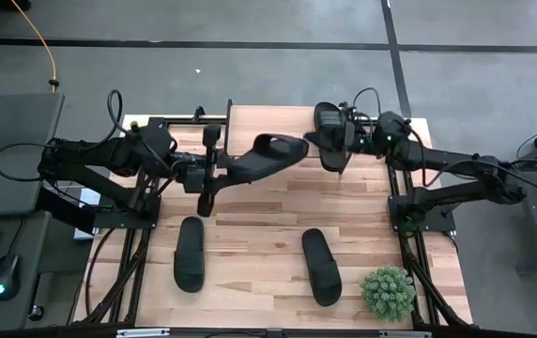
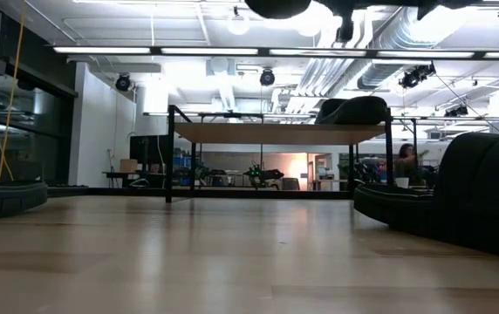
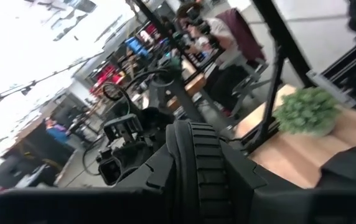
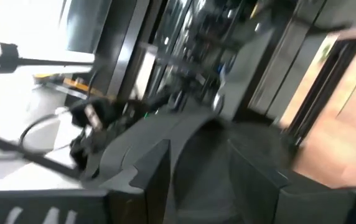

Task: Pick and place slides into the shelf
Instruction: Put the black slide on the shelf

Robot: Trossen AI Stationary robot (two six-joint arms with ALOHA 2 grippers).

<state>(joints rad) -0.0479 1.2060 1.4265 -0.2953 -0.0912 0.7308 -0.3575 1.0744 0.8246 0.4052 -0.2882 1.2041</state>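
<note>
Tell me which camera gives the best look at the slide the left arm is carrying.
The high view: it shows the whole carried slide held above the table by the left pincer. The left wrist view shows only its ribbed sole up close. The low view catches just a dark sliver at its top edge. The right wrist view is too blurred to tell.

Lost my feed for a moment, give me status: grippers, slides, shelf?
Left gripper shut on a slide, held above the table. Right gripper open at the slide on the shelf. Two slides on the table. Nothing blocking.

No legible text or labels
</note>
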